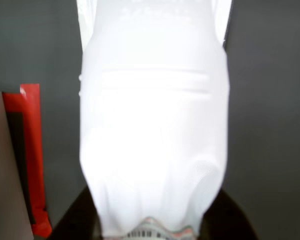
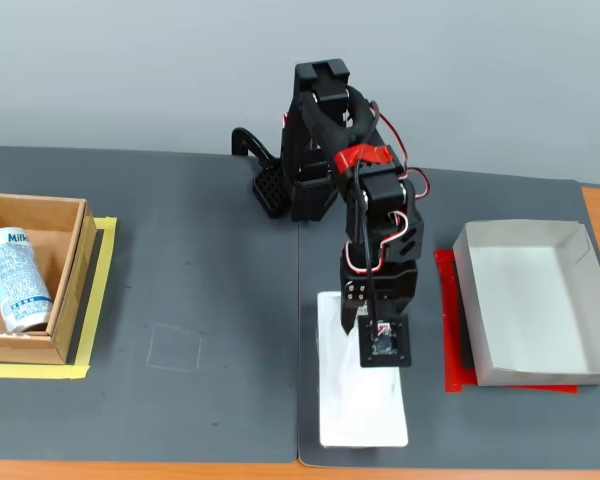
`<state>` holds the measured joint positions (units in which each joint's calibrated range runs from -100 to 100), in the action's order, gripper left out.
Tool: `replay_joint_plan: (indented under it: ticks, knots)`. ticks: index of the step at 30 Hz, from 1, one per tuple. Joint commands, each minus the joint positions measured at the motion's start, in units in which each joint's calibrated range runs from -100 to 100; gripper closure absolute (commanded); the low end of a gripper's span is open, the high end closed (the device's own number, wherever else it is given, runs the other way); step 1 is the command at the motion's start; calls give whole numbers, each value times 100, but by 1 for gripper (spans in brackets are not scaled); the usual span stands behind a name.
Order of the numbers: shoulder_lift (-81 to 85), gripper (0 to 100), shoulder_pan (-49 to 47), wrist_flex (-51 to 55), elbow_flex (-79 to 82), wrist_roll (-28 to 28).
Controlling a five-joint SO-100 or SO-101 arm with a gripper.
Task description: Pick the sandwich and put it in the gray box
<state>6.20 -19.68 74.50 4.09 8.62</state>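
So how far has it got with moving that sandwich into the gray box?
Early on. The gripper has the sandwich gripped and lifted off the dark mat. The gray box is empty in the fixed view. Carrying and placing remain.

A dark gray mat (image 2: 210,290) carries the gray box (image 2: 530,310), a brown box (image 2: 30,280) and the arm's base (image 2: 290,195).

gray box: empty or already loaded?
Empty. In the fixed view the gray box shows only a bare floor; the sandwich is outside it, held by the gripper above the mat.
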Motion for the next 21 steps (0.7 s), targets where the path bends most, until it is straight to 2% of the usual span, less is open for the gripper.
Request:
replay_joint_plan:
  ticks: [1, 10, 21]
  knots:
    - [588, 92, -147, 171, -395, 26]
    - [936, 92, -632, 848, -1517, 57]
    - [944, 92, -1960, 831, -1888, 855]
